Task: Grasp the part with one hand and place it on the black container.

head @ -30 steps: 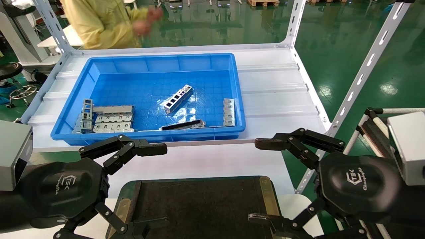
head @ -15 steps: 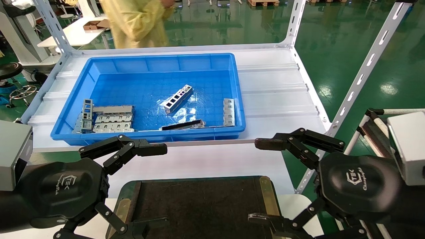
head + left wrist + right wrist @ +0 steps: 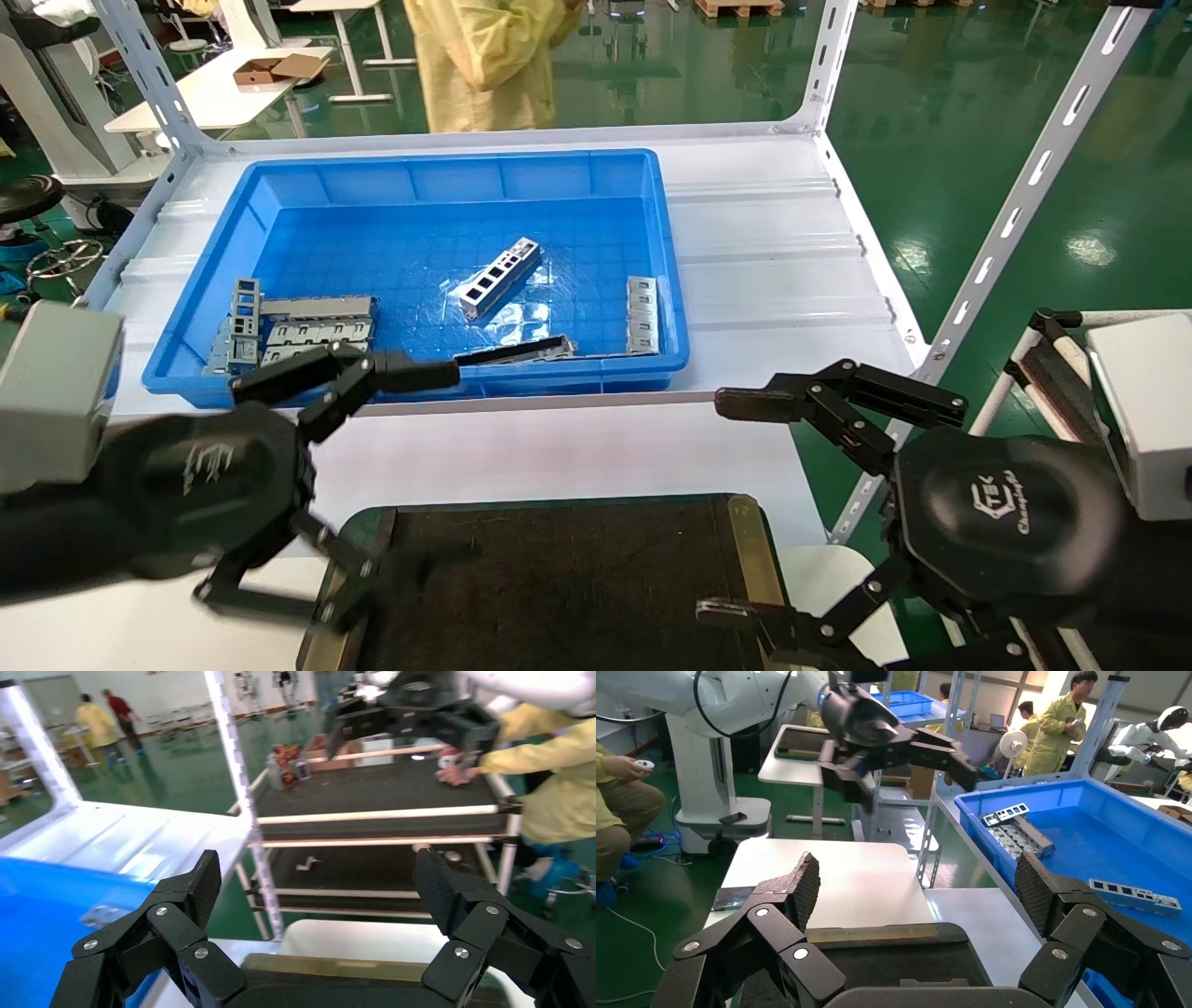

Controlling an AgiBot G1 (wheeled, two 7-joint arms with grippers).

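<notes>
Left claw (image 3: 410,466): spread open, empty, just short of the blue bin (image 3: 279,196)
Right claw (image 3: 736,508): open, beside the bin
Part (image 3: 498,277): mid-bin, untouched

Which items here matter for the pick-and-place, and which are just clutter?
Job:
- part
- black container
- left end effector, open
- right end effector, open

Lying about:
- blue bin
- grey plate stack
- thin dark strip

Blue bin (image 3: 279,200) on white shelf (image 3: 773,270) (grey plates (image 3: 307,333) inside) — yellow-coated person (image 3: 484,56) behind.
</notes>
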